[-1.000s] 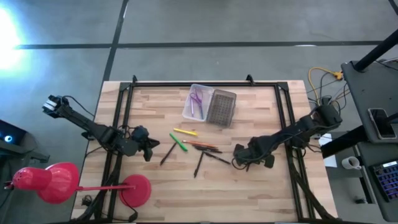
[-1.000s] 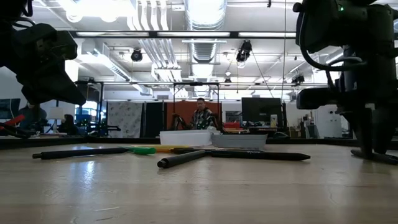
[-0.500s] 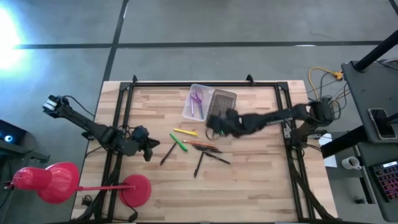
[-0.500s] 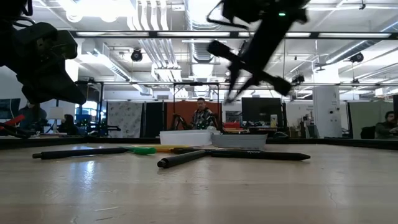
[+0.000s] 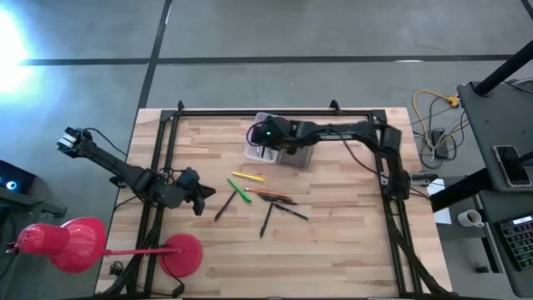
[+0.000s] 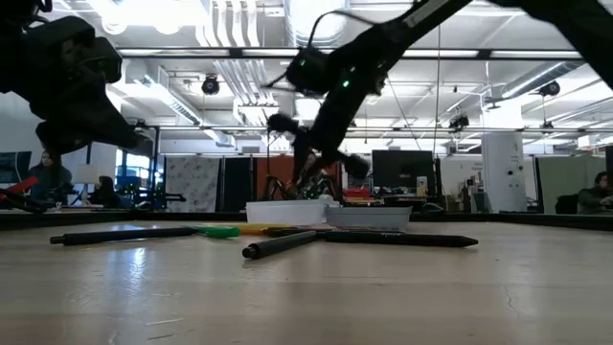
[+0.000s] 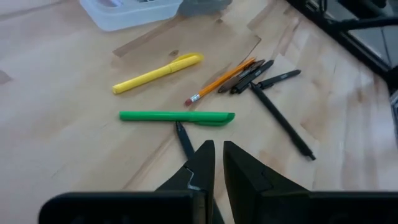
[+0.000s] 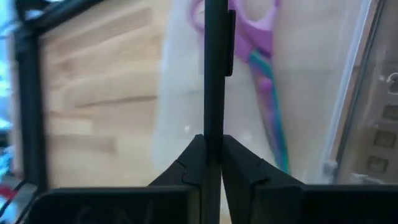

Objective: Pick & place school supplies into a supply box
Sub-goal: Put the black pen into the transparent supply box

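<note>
The right hand [image 8: 211,155], which a second ago was hanging low over the counter's [image 5: 333,250] right-middle, is now hovering over the supply box [image 5: 253,143], pinching a black pen [image 8: 214,68] about to drop in. Purple scissors [image 8: 258,43] are lying inside the box. The left hand [image 7: 214,163], pressed together, is waiting well short of the box.

We are seeing strong white glare [image 5: 10,42] blooming at the high view's left edge, while the tabletop [image 5: 333,242] is lying evenly lit with faint shadows. In the low view, ceiling lights [image 6: 144,11] are blowing out overhead, the arms are reading as dark silhouettes, and the near wood is blurring. The right wrist view is smearing.
</note>
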Robot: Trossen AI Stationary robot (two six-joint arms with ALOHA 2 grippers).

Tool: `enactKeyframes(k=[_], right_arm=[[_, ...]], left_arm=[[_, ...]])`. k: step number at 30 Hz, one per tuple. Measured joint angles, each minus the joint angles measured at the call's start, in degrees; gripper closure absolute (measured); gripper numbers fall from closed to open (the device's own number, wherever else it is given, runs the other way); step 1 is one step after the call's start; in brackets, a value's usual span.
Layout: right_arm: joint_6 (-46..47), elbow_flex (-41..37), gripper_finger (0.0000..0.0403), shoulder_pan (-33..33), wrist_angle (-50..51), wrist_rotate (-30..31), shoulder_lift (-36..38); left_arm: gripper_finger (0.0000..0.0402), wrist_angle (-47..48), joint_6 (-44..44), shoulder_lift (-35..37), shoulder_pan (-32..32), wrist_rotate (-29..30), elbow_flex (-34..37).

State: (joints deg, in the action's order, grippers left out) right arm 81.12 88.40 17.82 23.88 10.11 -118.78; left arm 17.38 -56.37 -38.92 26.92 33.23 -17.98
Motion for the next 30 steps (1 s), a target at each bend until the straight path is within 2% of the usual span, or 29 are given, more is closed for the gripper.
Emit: enactKeyframes(k=[5, 9, 12, 15, 20, 23, 26, 30], right_arm=[[-0.1, 6.3, 0.0321, 0.1, 5.0, -0.9, -4.9], [-1.0, 8.0, 0.0282, 0.0, 7.7, 1.3, -5.0], [-5.2, 8.0, 0.0259, 0.9, 8.0, 1.0, -4.1], [-15.3, 8.0, 0.0242, 1.2, 9.0, -1.2, -2.0], [-46.9, 8.0, 0.023, -2.1, 13.8, -9.1, 1.0], [-59.5, 8.0, 0.0233, -6.1, 20.8, -10.4, 2.6], [-66.3, 7.9, 0.024, -10.2, 27.9, -10.6, 2.8], [-66.0, 7.7, 0.0248, -15.1, 29.0, -10.0, 2.4]], left_arm=[[0.0384, 0.0, -3.1, 0.0, 0.0, 0.0, 0.0], [0.0384, -0.1, -4.2, 0.0, 0.0, 0.0, 0.0], [0.0384, -0.1, -4.2, 0.0, 0.0, 0.0, 0.0], [0.0384, -0.4, -4.2, 0.0, 0.0, 0.0, 0.0], [0.0384, -0.5, -4.2, 0.0, 0.0, 0.0, 0.0], [0.0384, -0.5, -4.2, 0.0, 0.0, 0.0, 0.0], [0.0384, -0.5, -4.2, 0.0, 0.0, 0.0, 0.0], [0.0384, -0.6, -4.2, 0.0, 0.0, -0.2, 0.2]])
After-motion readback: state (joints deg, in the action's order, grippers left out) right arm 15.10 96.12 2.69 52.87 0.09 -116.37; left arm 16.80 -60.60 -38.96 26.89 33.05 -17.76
